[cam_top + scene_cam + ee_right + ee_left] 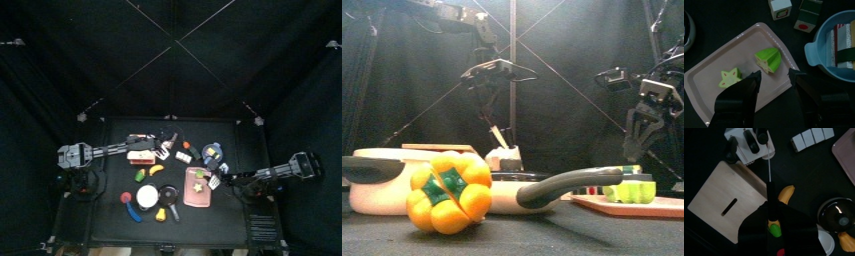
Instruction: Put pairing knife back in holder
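The pairing knife (pixel 771 170) shows in the left wrist view as a thin blade running out from a dark handle, and my left gripper (pixel 771 195) is shut on that handle. The blade hangs above the table just beside the holder (pixel 727 203), a white block with black knife handles sticking out. From above, the left gripper (pixel 131 150) is over the holder (pixel 139 156) at the table's left back. My right gripper (pixel 774 80) stands open and holds nothing, low over the pink board (pixel 724 100).
On the pink board lie a green star slice (pixel 731 76) and a green star fruit chunk (pixel 769 59); a blue bowl (pixel 817 50) stands beside it. In front are a yellow pepper (pixel 449 190), a white pot (pixel 382 180) and a pan handle (pixel 563 188). Small toy foods crowd the table's middle.
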